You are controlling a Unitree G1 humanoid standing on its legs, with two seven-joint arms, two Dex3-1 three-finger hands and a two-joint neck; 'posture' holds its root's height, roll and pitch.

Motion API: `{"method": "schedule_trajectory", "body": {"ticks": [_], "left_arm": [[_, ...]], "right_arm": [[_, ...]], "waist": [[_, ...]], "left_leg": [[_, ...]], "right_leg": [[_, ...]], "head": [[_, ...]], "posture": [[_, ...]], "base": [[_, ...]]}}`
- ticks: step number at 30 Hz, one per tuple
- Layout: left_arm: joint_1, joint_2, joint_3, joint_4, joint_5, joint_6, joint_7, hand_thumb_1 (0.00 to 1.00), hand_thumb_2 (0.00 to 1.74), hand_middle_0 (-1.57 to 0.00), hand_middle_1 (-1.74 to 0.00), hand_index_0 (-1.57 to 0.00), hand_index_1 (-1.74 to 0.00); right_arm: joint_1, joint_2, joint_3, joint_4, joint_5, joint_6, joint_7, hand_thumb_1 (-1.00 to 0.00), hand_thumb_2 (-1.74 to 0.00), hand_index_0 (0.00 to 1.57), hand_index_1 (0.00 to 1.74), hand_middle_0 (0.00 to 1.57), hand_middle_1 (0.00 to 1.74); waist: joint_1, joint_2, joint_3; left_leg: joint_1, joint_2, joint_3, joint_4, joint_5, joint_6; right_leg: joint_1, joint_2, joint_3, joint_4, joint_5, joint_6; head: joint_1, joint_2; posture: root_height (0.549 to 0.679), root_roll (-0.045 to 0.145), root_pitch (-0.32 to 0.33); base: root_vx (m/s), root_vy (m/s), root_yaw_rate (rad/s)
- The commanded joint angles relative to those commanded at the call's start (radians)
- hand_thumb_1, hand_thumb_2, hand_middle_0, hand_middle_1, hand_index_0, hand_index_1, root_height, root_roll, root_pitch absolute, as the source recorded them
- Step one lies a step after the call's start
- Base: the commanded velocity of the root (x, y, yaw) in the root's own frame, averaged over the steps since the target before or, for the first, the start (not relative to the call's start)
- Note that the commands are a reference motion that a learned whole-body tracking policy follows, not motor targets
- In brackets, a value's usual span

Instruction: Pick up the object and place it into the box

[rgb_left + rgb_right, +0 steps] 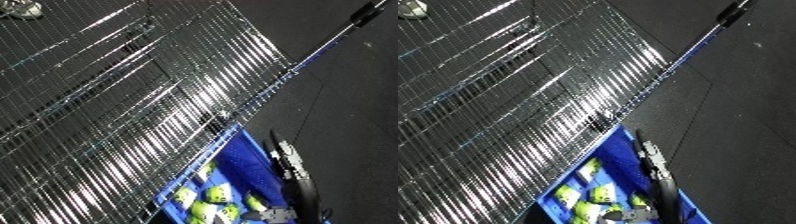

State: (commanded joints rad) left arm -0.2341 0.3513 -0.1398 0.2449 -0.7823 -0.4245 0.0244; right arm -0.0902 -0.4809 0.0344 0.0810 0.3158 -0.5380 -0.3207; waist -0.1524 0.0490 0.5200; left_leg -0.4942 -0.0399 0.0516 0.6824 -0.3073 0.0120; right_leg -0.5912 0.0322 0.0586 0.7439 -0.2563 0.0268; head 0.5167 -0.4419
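A blue bin [238, 159] shows at the lower middle, below the edge of a wire shelf. Several yellow-green objects [216, 196] with dark markings lie inside it. My right hand [291, 167], black with silver parts, reaches in edge-on from the lower right and hangs over the bin's right side. Its shape is too thin in these views to tell how the fingers stand, and I see nothing held in it. The left hand does not show.
A large chrome wire shelf [115, 100] fills the left and middle of the tilted view, with its blue-edged rim [266, 95] running diagonally. A shelf post with a black cap [366, 12] stands at the upper right. Dark floor [355, 100] lies on the right.
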Motion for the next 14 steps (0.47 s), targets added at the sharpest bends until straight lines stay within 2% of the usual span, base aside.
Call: {"method": "schedule_trajectory", "body": {"ticks": [9, 14], "left_arm": [[0.008, 0.014, 0.016, -0.002, -0.01, 0.027, -0.014, 1.0, 1.74, -1.57, -1.74, -1.57, -1.74], [0.009, 0.019, 0.026, 0.0, -0.001, 0.035, -0.022, 1.0, 1.74, -1.57, -1.74, -1.57, -1.74]], "right_arm": [[-0.041, 0.021, 0.04, -0.082, -0.053, 0.007, 0.009, 0.0, 0.0, 0.0, 0.0, 0.0, 0.0], [-0.069, 0.025, 0.06, -0.118, -0.068, 0.031, 0.026, 0.0, 0.0, 0.0, 0.0, 0.0, 0.0]], "waist": [[0.061, -0.034, 0.0], [0.095, -0.05, -0.003]], "left_leg": [[0.007, -0.007, -0.047, 0.002, 0.012, 0.002], [0.006, -0.008, -0.069, 0.015, 0.018, 0.0029]], "right_leg": [[0.04, -0.0051, -0.033, 0.013, -0.018, -0.0047], [0.054, -0.0075, -0.055, 0.031, -0.029, -0.005]], "head": [[-0.155, -0.044], [-0.22, -0.086]], "posture": [[0.637, 0.071, 0.09], [0.635, 0.063, 0.072]], "base": [[0.017, -0.066, 0.178], [0.042, -0.063, 0.189]]}}
